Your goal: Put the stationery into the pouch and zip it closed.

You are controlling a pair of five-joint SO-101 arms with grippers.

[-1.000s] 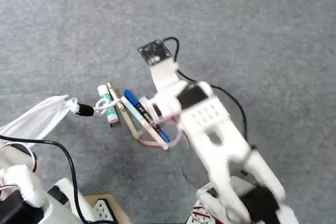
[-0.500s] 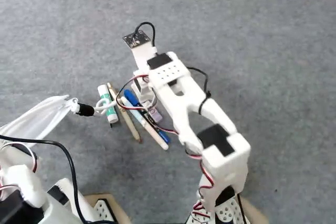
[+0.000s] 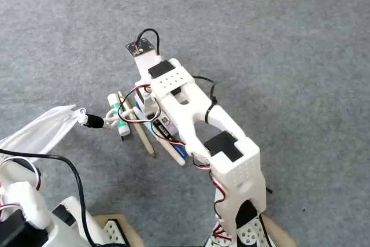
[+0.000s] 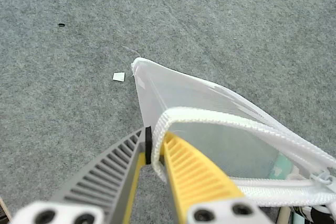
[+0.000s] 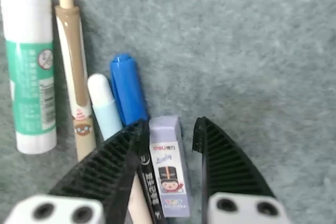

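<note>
My left jaws are clamped on the pouch [image 4: 189,95] rim. My right jaws are apart, straddling the eraser [image 5: 169,174]. The pouch lies at nine o'clock from the glue [image 3: 121,124].

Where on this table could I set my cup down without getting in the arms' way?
The far strip of the grey table beyond the right arm and the wide stretch at its outer side lie bare. It is crowded between the pouch and the right gripper: glue stick, pens and eraser lie packed side by side.
</note>
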